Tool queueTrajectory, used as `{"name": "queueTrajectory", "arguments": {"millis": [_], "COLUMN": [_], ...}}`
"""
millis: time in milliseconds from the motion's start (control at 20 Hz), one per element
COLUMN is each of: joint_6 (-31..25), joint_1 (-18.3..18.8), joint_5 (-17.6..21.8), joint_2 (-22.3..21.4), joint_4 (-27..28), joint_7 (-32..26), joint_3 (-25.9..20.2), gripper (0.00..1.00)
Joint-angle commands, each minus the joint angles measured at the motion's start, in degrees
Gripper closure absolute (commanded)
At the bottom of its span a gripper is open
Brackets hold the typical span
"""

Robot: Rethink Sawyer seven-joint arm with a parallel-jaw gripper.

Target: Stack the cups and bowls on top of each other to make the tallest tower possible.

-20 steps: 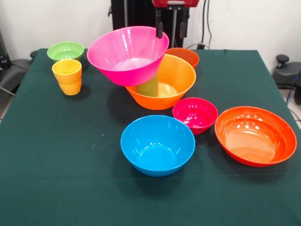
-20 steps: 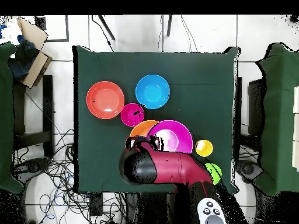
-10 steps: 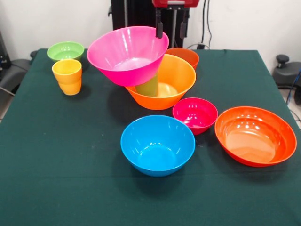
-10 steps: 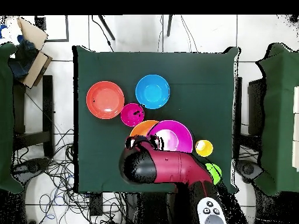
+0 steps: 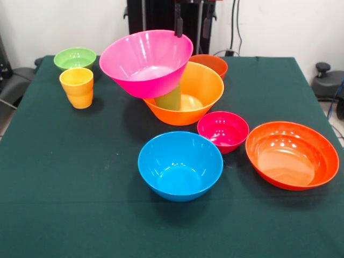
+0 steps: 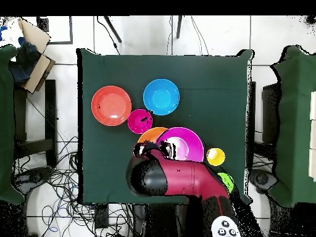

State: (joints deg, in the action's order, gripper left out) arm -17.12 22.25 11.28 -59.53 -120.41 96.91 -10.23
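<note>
The tower stands at the table's far middle. The big orange bowl (image 5: 200,88) holds a green cup (image 5: 170,99), and the big pink bowl (image 5: 146,62) leans tilted on that cup. In the overhead view the pink bowl (image 6: 182,143) covers most of the orange bowl (image 6: 150,133). My gripper (image 5: 192,26) is open and empty just above the pink bowl's far rim, and my arm covers it from above (image 6: 152,148). On the table stand a yellow-orange cup (image 5: 77,87), a small green bowl (image 5: 74,57), a small orange-red bowl (image 5: 213,63), a blue bowl (image 5: 180,165), a small magenta bowl (image 5: 222,130) and a wide red-orange bowl (image 5: 292,154). The blue cup is hidden.
The dark green cloth (image 5: 64,177) covers the table. The overhead view shows the red-orange bowl (image 6: 111,105), blue bowl (image 6: 161,97), magenta bowl (image 6: 140,121) and yellow-orange cup (image 6: 215,157). My red arm (image 6: 185,178) partly covers the green bowl (image 6: 226,181).
My gripper has risen a little: its red body has almost left the top of the front view and the fingertips sit higher over the pink bowl's rim. The bowls and cups have not moved.
</note>
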Motion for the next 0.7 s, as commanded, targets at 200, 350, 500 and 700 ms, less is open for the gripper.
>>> {"name": "queueTrajectory", "arguments": {"millis": [200, 350, 500, 700], "joint_6": [-2.39, -2.36, -2.1, -0.55], "joint_1": [1.45, 0.39, 0.1, -0.18], "joint_5": [1.7, 2.55, 2.69, 3.0], "joint_2": [3.48, 3.99, 4.23, 5.3], "joint_4": [2.52, 3.69, 3.79, 4.63], "joint_7": [1.87, 2.54, 3.03, 3.43], "joint_3": [-3.47, -1.96, -1.32, -1.17], "gripper": [0.0, 1.0, 1.0, 1.0]}}
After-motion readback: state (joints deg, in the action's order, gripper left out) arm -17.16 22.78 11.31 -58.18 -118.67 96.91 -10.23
